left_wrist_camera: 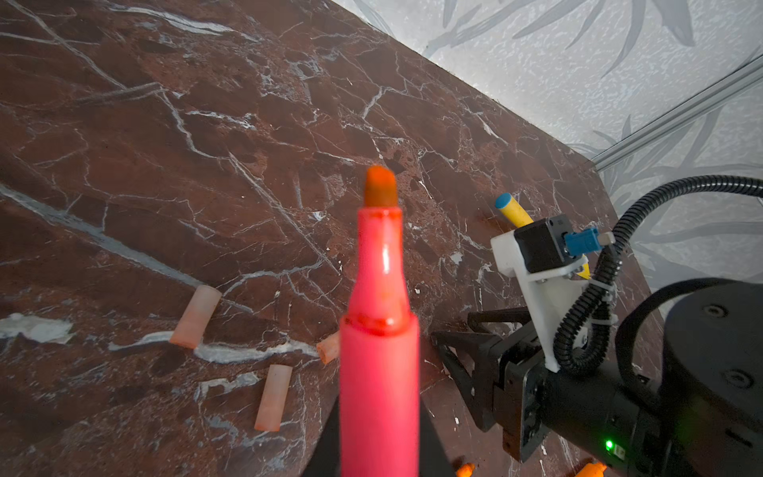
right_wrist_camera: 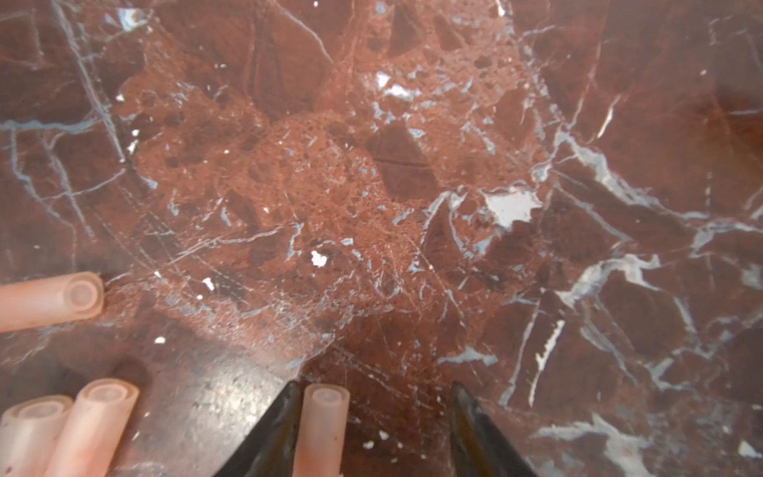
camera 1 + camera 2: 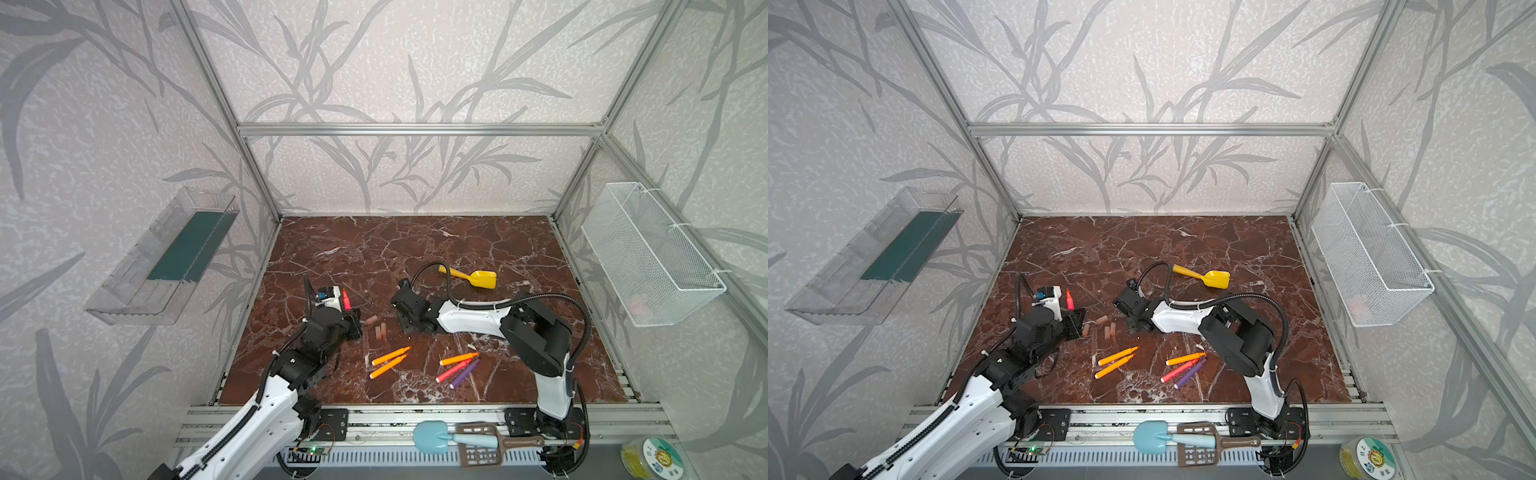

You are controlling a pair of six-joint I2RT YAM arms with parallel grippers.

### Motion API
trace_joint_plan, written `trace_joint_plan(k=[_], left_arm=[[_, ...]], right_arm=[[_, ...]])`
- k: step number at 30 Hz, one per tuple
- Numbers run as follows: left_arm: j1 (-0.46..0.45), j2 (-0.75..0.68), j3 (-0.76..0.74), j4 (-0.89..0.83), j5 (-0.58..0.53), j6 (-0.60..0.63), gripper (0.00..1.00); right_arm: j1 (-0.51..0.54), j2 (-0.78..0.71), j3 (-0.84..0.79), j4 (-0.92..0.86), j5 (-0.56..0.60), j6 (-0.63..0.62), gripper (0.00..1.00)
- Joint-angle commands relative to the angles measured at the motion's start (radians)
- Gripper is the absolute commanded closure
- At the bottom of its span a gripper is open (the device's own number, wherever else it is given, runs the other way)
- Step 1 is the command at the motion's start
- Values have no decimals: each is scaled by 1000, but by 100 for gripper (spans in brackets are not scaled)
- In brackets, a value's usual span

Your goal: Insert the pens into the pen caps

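My left gripper (image 3: 350, 312) is shut on a red-pink pen (image 3: 346, 299) (image 1: 380, 351) and holds it upright, tip up. My right gripper (image 2: 373, 413) is open and low over the table. One pen cap (image 2: 324, 429) lies between its fingers, against one finger and apart from the other. More pinkish pen caps (image 3: 371, 319) (image 1: 195, 317) (image 2: 95, 425) lie on the marble between the two grippers. Two orange pens (image 3: 390, 355) lie nearer the front. An orange pen (image 3: 459, 358), a red-pink pen (image 3: 453, 371) and a purple pen (image 3: 465, 374) lie to their right.
A yellow toy scoop (image 3: 478, 279) lies behind the right arm. A white wire basket (image 3: 652, 257) hangs on the right wall, a clear bin (image 3: 162, 257) on the left. A blue scoop (image 3: 432, 438) and a brown spatula (image 3: 482, 451) rest on the front rail.
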Motion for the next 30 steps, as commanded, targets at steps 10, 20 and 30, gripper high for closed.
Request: trace_joint_plan(k=[10, 20, 30], left_arm=[[6, -1, -2, -11, -19, 8, 100], [6, -1, 1, -10, -19, 8, 100], [6, 0, -4, -7, -17, 5, 100]], right_arm=[[-1, 63, 35, -44, -43, -10, 55], [1, 73, 37, -81, -43, 15, 74], [11, 58, 27, -92, -51, 31, 74]])
